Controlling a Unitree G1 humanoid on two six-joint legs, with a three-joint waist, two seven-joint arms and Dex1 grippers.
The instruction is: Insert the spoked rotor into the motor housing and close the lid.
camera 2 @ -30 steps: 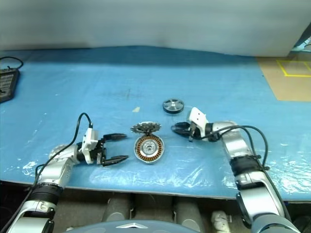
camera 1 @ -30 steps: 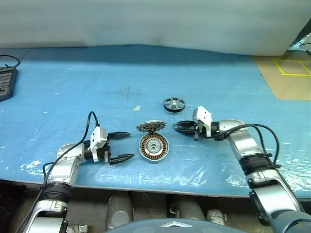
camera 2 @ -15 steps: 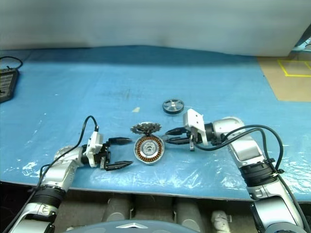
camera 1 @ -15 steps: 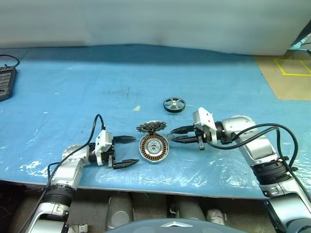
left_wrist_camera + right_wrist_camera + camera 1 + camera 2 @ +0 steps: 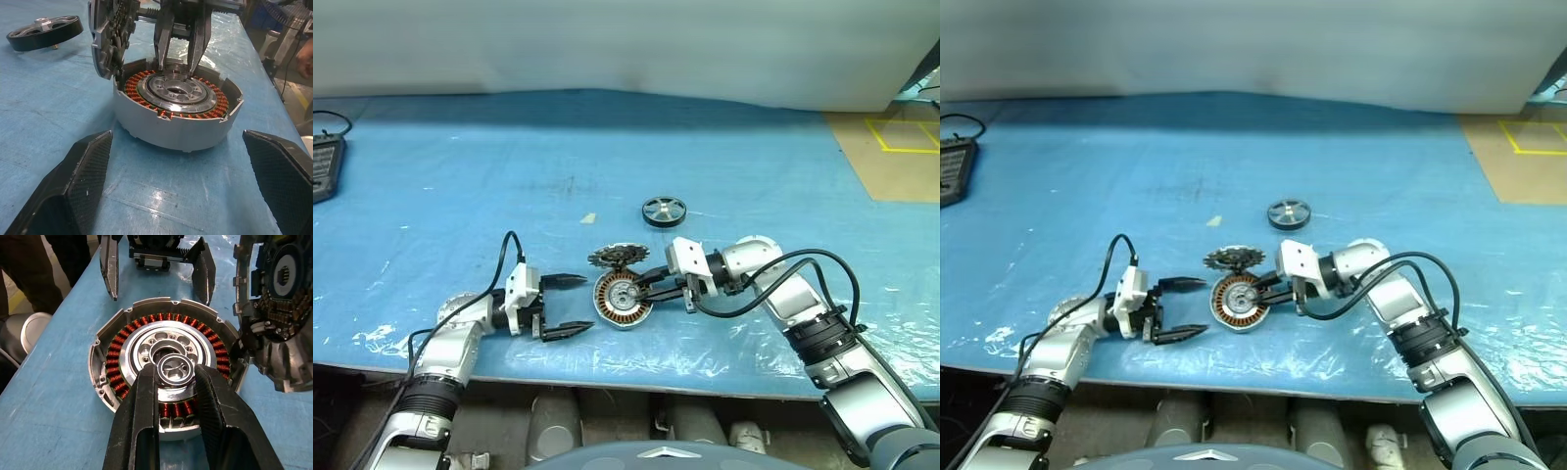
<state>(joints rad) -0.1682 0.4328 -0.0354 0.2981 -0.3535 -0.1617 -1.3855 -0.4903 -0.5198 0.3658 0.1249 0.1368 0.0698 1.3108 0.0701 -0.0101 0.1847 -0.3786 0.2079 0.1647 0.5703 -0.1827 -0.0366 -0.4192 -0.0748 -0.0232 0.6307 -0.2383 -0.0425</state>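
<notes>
Blue sheeting covers the table (image 5: 460, 166) in the left eye view; the housing (image 5: 623, 300) sits at lower centre with its lid (image 5: 618, 257) tipped open just above it, and the rotor (image 5: 664, 211) lies apart toward the upper right, so insertion is not yet done. Left hand (image 5: 570, 305) hovers spread and empty just left of the housing; right hand (image 5: 636, 287) reaches over the housing from the right. From the left wrist view, the copper windings (image 5: 146, 83) are bare, the right hand's fingers (image 5: 162, 39) come down at the hub, and the rotor lies in the upper left. From the right wrist view, the right hand is clenched on a small ring (image 5: 175, 369) at the hub. By my reading, rotor placement and lid closing both remain.
</notes>
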